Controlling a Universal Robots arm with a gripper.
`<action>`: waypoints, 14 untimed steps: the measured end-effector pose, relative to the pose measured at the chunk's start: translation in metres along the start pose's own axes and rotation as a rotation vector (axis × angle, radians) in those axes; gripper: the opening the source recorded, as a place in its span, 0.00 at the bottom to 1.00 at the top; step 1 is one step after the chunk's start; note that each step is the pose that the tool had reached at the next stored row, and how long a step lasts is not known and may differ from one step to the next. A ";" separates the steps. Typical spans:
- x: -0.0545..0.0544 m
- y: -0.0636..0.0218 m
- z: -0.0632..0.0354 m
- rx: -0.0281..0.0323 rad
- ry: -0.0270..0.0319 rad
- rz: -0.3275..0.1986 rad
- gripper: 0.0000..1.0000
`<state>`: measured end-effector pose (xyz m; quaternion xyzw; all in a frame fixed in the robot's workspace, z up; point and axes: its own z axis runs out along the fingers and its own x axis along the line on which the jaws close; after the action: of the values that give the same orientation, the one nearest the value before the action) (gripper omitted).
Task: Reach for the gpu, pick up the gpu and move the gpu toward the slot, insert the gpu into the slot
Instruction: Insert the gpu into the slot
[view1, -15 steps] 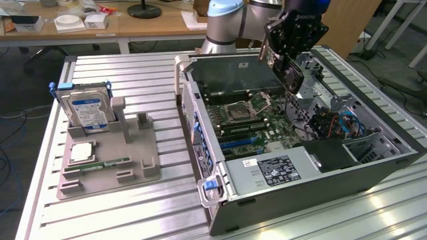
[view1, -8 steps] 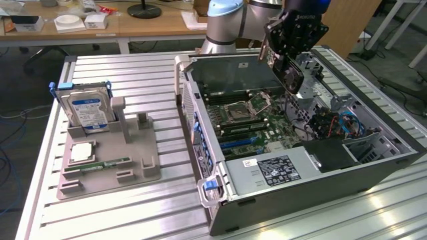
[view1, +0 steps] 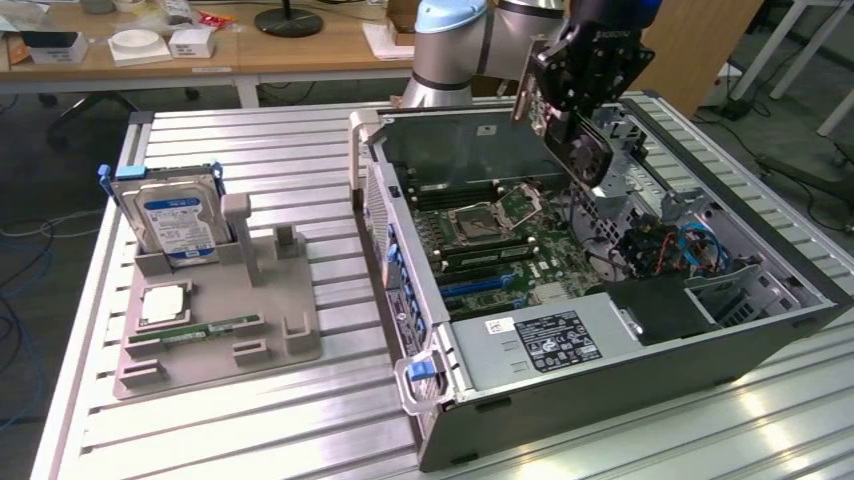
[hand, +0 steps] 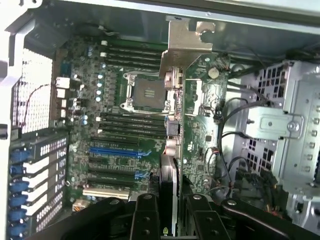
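At the exterior view's left, grey plastic fixture tray (view1: 274, 300); grey metal computer case (view1: 641, 385) right of it. At tray's far end, blue-labelled hard drive (view1: 178, 218) upright (green memory stick (view1: 200, 329) nearer). Above case: dark gpu card (view1: 587, 152).

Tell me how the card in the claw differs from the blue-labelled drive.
The dark card is thin and hangs tilted in the claw above the open computer case; the drive is thicker and stands upright in a grey holder. The card is dark; the drive is silvery with a blue label. Both are flat rectangles.
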<state>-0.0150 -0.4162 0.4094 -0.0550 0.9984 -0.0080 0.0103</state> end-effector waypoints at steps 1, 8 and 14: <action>0.000 0.0000 0.0000 -0.0004 -0.0003 -0.017 0.26; 0.000 0.0000 0.0000 -0.0028 -0.0023 -0.135 0.26; 0.000 0.0000 0.0000 -0.0049 -0.0042 -0.244 0.26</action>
<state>-0.0150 -0.4162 0.4094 -0.1763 0.9842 -0.0067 0.0111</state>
